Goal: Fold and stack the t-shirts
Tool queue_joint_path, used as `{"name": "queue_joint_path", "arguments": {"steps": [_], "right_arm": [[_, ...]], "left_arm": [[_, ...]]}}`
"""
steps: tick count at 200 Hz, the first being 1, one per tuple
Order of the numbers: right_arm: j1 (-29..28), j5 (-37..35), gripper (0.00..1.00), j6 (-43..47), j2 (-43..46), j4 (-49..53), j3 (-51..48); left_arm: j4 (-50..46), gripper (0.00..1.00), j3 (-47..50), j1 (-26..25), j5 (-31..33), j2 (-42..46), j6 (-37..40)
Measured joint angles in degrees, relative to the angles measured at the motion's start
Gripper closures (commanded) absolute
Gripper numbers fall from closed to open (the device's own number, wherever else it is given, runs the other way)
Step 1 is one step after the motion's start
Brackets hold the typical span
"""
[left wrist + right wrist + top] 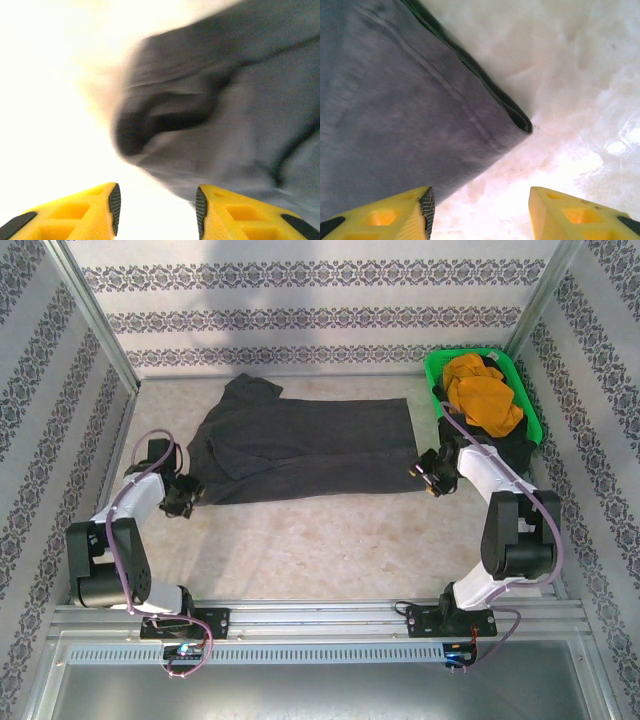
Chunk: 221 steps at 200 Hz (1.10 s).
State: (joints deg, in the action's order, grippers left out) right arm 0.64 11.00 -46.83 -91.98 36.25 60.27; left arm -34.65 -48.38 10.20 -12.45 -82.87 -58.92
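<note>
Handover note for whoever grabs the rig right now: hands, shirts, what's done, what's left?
Left hand: open, empty, at the grey t-shirt's left edge.
Right hand: open, empty, by its near right corner.
Grey t-shirt lies mid-table, doubled at that corner, so seemingly one fold is made.
Orange t-shirt sits in the green basket; black t-shirt drapes over its near rim.
To do: finish folding grey, then fold and stack orange and black.
</note>
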Motion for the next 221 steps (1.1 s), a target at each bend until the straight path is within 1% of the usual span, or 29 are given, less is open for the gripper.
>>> {"name": "queue_joint_path", "arguments": {"steps": [33, 55, 75, 96, 111, 122, 136, 144, 166, 176, 199, 205, 221], "right_arm": [[1.3, 1.1, 0.47, 0.3, -1.3, -3.2, -2.1], [1.9, 1.2, 0.47, 0.3, -2.8, -4.3, -2.4], [1.9, 1.2, 0.48, 0.3, -3.7, -5.2, -2.4], [1.9, 1.6, 0.51, 0.3, -4.5, -5.9, -2.4], [1.8, 1.5, 0.55, 0.3, -5.8, -5.9, -1.9], [1.8, 1.5, 0.6, 0.0, -7.1, -5.8, -1.4], [1.8, 1.4, 0.63, 0.0, -8.6, -5.5, -0.6], [1.7, 1.2, 0.66, -0.1, -9.2, -5.2, -0.2], [1.0, 0.0, 0.79, -0.1, -10.8, -4.1, 1.3], [0.5, -0.4, 0.84, -0.5, -11.6, -3.5, 2.3], [-0.2, -2.3, 1.0, -0.1, -12.3, -2.2, 4.1], [-0.3, -2.7, 1.0, -0.1, -12.3, -1.9, 4.3], [-0.5, -3.9, 1.0, -0.2, -12.3, -1.2, 4.4]], "left_arm": [[-0.1, 0.59, -0.4, 0.4, -0.2, -0.7, -1.2], [-0.1, 0.51, -1.2, 0.5, 0.9, -1.4, -1.2], [0.9, 0.51, -1.1, 0.4, 1.2, -1.5, -1.2], [3.6, 0.53, -1.1, 0.5, 1.1, -2.3, -1.1], [5.5, 0.56, -1.1, 0.5, 0.9, -4.1, -1.1], [6.0, 0.58, -1.3, 0.5, 0.9, -5.7, -0.7], [6.0, 0.6, -1.7, 0.7, 1.0, -7.5, 0.1], [6.0, 0.62, -2.1, 0.9, 1.2, -8.3, 0.5], [6.0, 0.69, -3.7, 1.2, 2.5, -9.4, 1.8], [6.0, 0.76, -4.2, 1.4, 3.1, -9.4, 2.6], [5.8, 0.96, -4.5, 1.9, 5.1, -9.4, 3.9], [5.6, 1.0, -4.6, 2.1, 5.5, -9.4, 4.4], [4.5, 1.0, -5.1, 2.3, 6.6, -9.4, 5.6]]}}
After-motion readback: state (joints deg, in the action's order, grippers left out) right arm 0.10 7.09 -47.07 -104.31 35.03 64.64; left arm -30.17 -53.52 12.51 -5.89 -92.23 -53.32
